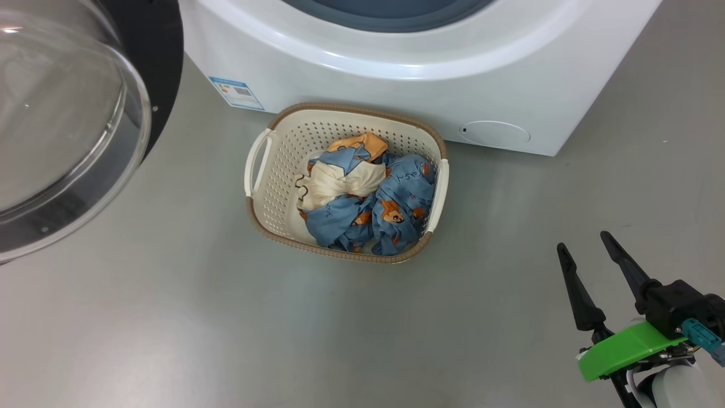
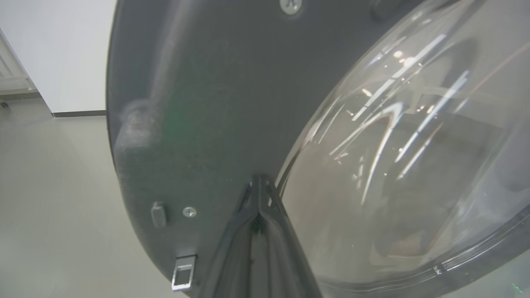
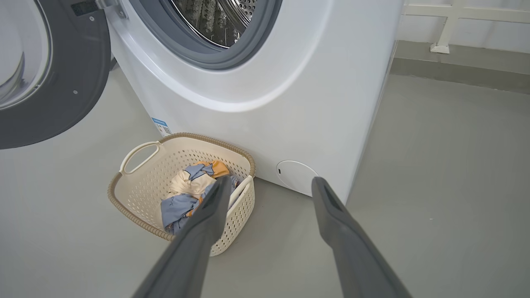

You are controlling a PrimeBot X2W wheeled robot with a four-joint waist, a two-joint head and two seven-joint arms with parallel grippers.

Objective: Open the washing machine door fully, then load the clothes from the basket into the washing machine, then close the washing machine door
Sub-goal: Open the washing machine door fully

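Head view gives us the door (image 1: 68, 124) swung out to our left, its glass bowl bulging toward the camera, with the machine (image 1: 396, 85) uncovered along the top. The basket (image 1: 283, 170) sits on the floor (image 1: 170, 317) just in front of the machine. The clothes (image 1: 368, 198) lie heaped in it, toward its right side, and none have been lifted out.

Our left end effector (image 2: 258, 182) is fully closed, fingers pressed together and holding nothing. Its tip sits against or just off the door's dark inner face, beside the glass; we cannot tell whether it touches. Our right end effector (image 1: 583, 240) hangs well apart from the basket with its fingers spread wide and empty. From its wrist we look past them to the basket, with the steel drum (image 3: 219, 20) bare above.

We judge the door-opening step to be at or near its end: the mouth is clear, though we cannot say whether the hinge has any travel left. Loading would come next. That calls for drawing the left arm off the door. The right one then goes down over the heap to close on a fold of fabric, not the basket's wall, and lifts it high enough to clear the rim before carrying it to the drum.
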